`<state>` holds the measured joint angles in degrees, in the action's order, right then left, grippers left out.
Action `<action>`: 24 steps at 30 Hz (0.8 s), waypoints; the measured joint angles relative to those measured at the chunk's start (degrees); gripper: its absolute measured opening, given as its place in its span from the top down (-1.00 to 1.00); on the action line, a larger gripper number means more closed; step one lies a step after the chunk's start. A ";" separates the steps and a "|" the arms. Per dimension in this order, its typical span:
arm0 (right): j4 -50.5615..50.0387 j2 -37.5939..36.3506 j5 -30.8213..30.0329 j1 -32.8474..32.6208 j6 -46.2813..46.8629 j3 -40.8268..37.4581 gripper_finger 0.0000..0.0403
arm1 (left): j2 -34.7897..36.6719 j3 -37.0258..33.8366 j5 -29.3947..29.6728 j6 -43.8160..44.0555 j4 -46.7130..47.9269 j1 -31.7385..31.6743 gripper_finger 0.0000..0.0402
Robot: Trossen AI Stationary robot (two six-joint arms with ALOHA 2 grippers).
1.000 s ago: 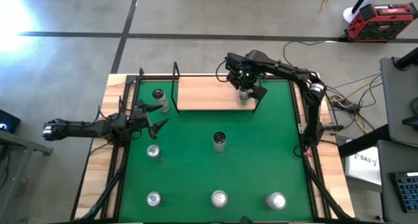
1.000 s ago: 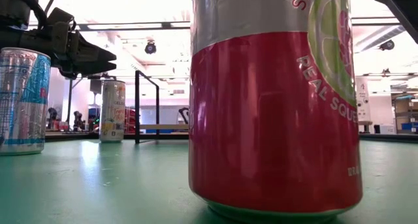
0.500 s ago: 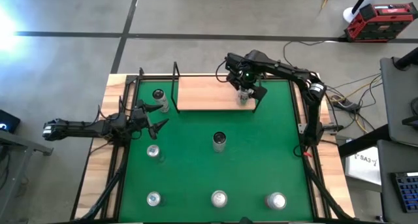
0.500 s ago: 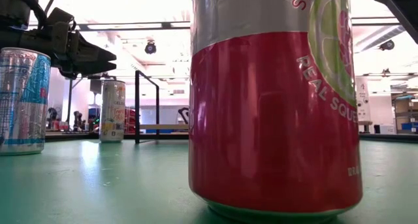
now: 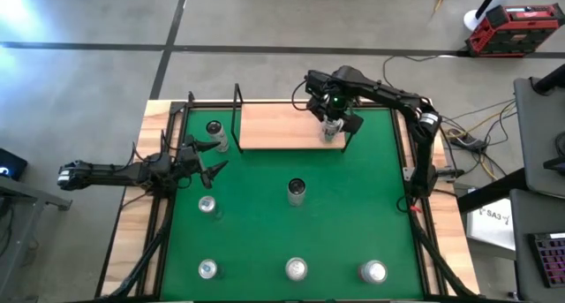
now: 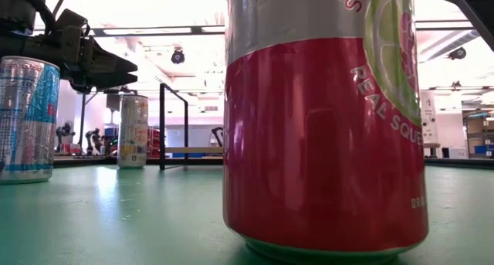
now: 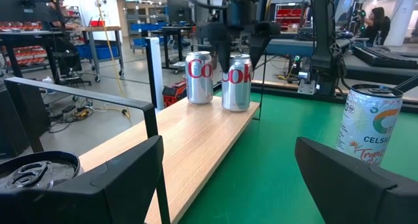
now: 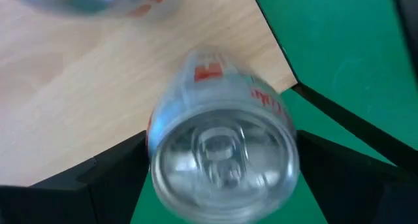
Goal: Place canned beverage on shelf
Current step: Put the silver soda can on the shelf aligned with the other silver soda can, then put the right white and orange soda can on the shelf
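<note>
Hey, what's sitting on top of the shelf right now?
Two silver-and-red cans stand upright, side by side, at one end of the shelf. The right hand hangs over the nearer one, fingers open. From above, the arm covers only the farther one.

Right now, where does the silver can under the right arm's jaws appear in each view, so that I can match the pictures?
High view: the silver can stands at the shelf's right end, under the right gripper.
Low view: not in it; a large red can blocks that side.
Left wrist view: far end of the shelf board, the nearer of two cans.
Right wrist view: centre, seen from above.
Shared landmark: the light-wood shelf board.
</note>
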<state>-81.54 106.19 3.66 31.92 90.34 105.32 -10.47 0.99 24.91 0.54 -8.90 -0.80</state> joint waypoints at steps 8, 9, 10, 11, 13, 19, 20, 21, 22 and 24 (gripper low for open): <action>-3.37 -0.02 -0.42 -3.59 -2.08 4.17 -0.78 | 0.01 0.00 0.00 0.00 -0.01 0.00 -0.65; -3.82 -0.02 -0.46 -4.29 -2.14 4.46 -0.78 | 0.01 0.01 0.00 0.00 0.00 0.00 -0.65; -4.20 -0.02 -0.46 -5.11 -2.38 4.76 -0.78 | 0.00 0.00 0.00 0.00 -0.01 0.00 -0.65; -4.62 -0.02 -0.46 -5.97 -2.44 5.06 -0.78 | 0.01 0.01 0.00 0.00 0.00 0.00 -0.65; -5.68 -0.02 -0.46 -7.88 -1.85 5.49 -0.78 | 0.01 0.00 0.00 0.00 -0.01 0.00 -0.65; -8.11 -0.79 -2.10 -15.99 6.08 5.68 -0.78 | 0.00 0.00 0.00 0.00 -0.01 0.00 -0.65; -8.41 -1.13 -2.97 -17.52 8.18 5.37 -0.78 | 0.01 0.00 0.00 0.00 -0.01 0.02 -0.65; -8.52 -1.58 -3.77 -19.17 10.51 4.94 -0.78 | 0.01 0.02 0.00 0.00 -0.01 0.00 -0.65; -8.52 -1.95 -4.74 -20.89 13.21 4.48 -0.78 | 0.00 0.01 0.00 0.00 -0.01 0.01 -0.65; -8.54 -2.62 -6.74 -24.32 19.25 3.84 -0.78 | 0.01 0.00 0.00 0.00 0.01 0.00 -0.65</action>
<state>-90.08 103.58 -3.08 7.59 109.59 109.16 -10.46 0.99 24.91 0.54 -8.89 -0.80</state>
